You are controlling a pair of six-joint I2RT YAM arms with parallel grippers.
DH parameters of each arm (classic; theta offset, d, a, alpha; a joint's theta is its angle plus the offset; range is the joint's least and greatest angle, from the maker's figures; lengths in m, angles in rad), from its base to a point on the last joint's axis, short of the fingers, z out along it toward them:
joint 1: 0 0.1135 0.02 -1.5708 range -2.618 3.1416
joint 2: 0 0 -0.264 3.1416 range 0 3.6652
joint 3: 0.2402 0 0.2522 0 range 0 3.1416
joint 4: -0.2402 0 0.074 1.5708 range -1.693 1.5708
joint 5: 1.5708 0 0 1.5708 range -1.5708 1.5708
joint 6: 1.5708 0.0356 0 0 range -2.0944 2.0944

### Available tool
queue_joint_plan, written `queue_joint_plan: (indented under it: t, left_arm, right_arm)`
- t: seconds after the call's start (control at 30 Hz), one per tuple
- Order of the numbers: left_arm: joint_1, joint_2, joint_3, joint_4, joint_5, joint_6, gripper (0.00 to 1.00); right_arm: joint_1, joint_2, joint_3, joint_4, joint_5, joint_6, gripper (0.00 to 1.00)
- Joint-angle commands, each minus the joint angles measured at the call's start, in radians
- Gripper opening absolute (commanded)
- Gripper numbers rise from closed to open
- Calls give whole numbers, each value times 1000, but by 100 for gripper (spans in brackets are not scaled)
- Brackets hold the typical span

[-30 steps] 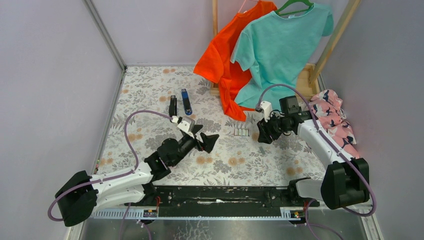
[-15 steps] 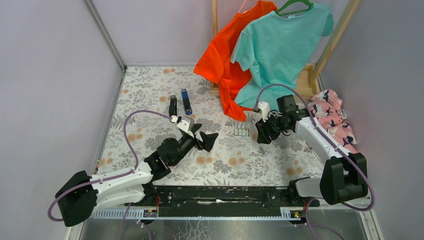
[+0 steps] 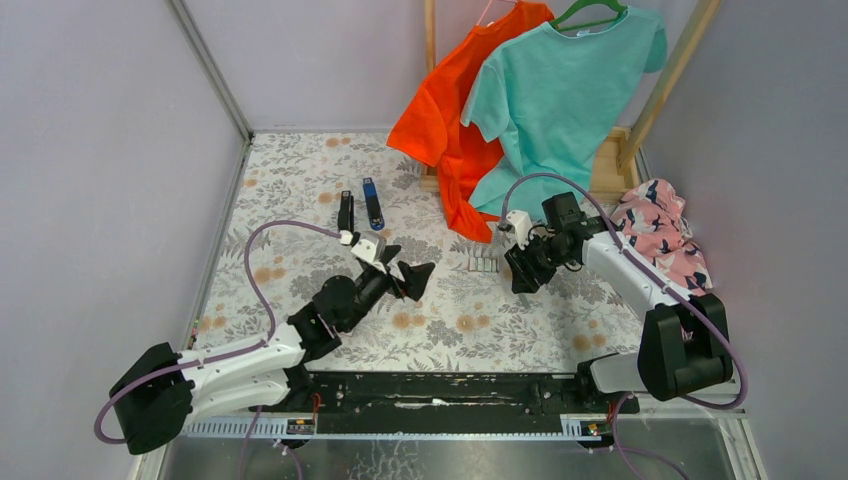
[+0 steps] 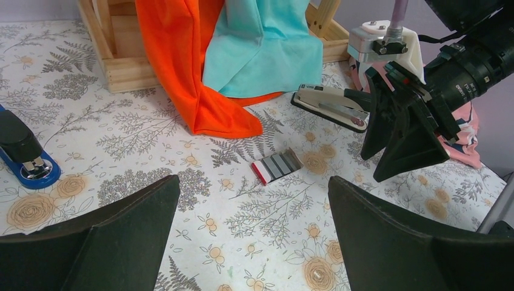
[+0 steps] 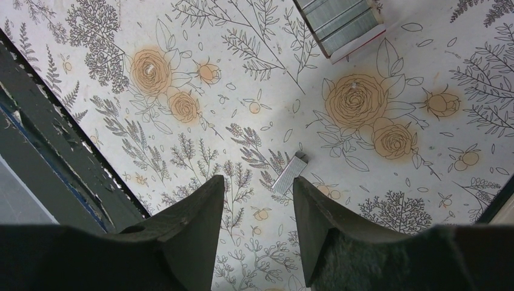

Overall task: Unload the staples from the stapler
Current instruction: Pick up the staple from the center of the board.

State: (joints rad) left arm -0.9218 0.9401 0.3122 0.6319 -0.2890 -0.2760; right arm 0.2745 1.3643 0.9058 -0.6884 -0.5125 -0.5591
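Observation:
The stapler [image 4: 330, 106], black with a silver-grey channel, lies on the floral table beyond the right gripper, near the orange shirt's hem. A short silvery strip of staples [image 5: 290, 174] lies flat on the table just past the tip of the right gripper's right finger. My right gripper [image 5: 257, 182] hovers over it, jaws partly apart with nothing between them; it also shows from the left wrist view as the right gripper [image 4: 400, 133]. My left gripper [image 4: 253, 185] stands wide open and empty over bare table, left of the right gripper [image 3: 520, 275].
A red-and-white card of grey strips [image 4: 277, 165] lies between the grippers. A slim blue-and-black bar [image 3: 373, 203] and a black bar [image 3: 346, 212] lie at the back left. Orange shirt [image 3: 445, 120] and teal shirt [image 3: 560, 100] hang on a wooden rack; patterned cloth [image 3: 665, 235] lies at right.
My right gripper has shifted a little to the left, toward the card. The left arm has hardly moved.

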Motion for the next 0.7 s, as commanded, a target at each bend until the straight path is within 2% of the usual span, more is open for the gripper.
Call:
queue_joint_plan:
  t: [0.0, 0.67]
  left_arm:
    - [4, -19, 19, 19, -34, 18, 100]
    - [4, -49, 14, -7, -46, 15, 100]
  right_arm:
    - [11, 2, 35, -10, 8, 10, 53]
    - [13, 9, 22, -5, 26, 24, 52]
